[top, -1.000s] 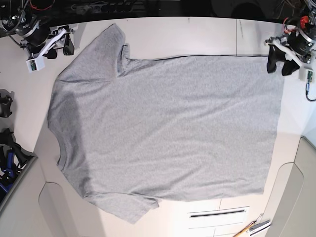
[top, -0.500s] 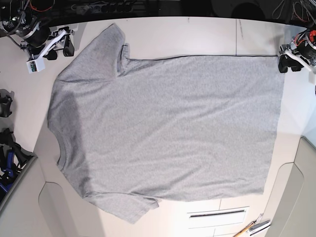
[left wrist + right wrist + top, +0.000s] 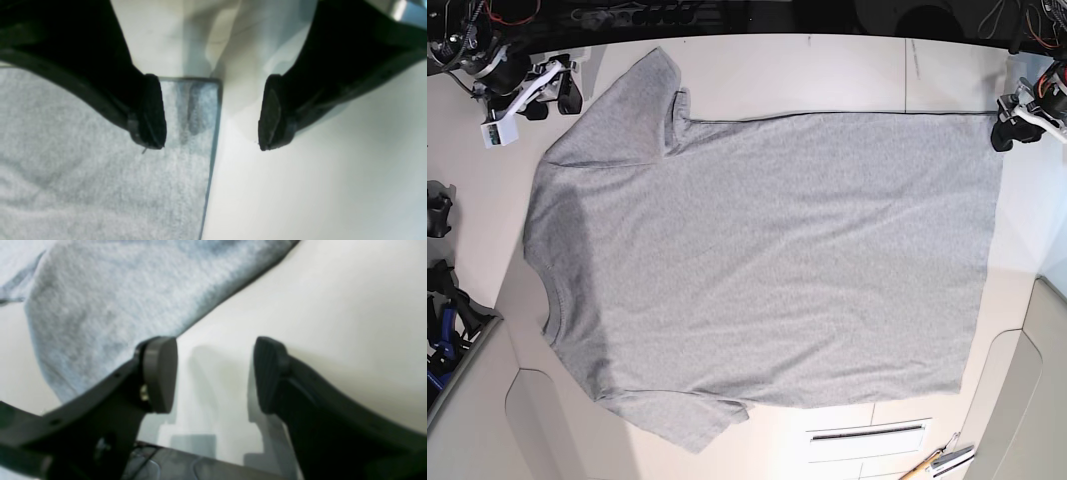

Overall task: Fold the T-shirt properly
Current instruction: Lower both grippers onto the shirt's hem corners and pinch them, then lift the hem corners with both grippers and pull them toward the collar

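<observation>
The large heather-grey cotton T-shirt (image 3: 777, 250) is lying spread on the pale counter (image 3: 807, 75); the black two-fingered left tool (image 3: 213, 140) and right tool (image 3: 213, 390) are gaping.

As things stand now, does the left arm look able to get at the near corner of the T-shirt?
Probably yes: the left claw is open, its jaws on either side of the T-shirt's corner.

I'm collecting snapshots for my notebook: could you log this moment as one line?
left tool: open, astride T-shirt corner | right tool: open, beside sleeve | T-shirt: spread out, sleeves uneven
</observation>
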Controlling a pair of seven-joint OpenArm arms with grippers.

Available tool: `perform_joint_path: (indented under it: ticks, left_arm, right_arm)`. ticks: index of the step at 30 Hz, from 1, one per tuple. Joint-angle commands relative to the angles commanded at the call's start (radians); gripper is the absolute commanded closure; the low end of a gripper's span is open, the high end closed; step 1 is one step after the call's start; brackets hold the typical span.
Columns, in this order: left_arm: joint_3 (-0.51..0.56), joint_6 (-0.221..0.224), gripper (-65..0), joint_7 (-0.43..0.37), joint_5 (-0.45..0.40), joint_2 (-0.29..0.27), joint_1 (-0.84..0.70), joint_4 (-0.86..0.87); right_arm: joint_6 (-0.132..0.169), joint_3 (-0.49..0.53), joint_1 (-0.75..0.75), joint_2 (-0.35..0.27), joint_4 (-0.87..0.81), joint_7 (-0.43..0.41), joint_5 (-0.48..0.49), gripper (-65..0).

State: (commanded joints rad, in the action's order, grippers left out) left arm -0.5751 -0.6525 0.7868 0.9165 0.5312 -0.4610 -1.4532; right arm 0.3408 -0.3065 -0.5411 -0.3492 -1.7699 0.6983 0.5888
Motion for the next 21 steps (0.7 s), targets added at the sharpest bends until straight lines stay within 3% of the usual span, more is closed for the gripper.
perform_joint_path:
  ticks: [4, 10, 12, 21]
  left_arm:
    - [0.001, 0.0, -47.5, 0.003, 0.008, 0.0, 0.0, 0.0]
    - [0.001, -0.023, -47.5, 0.026, 0.048, -0.001, -0.005, 0.0]
    - [0.003, -0.023, -47.5, 0.026, 0.053, -0.004, -0.005, 0.0]
    - [0.098, -0.022, -47.4, 0.024, 0.04, -0.005, -0.005, 0.0]
  right_arm:
    - [0.033, 0.0, 0.0, 0.057, 0.0, 0.017, 0.042, -36.2]
    - [0.039, 0.006, 0.0, 0.126, 0.0, 0.016, 0.057, -36.2]
    - [0.065, 0.006, 0.0, 0.142, 0.0, 0.017, 0.063, -36.2]
    - [0.067, 0.008, 0.0, 0.154, 0.0, 0.012, 0.067, -36.2]
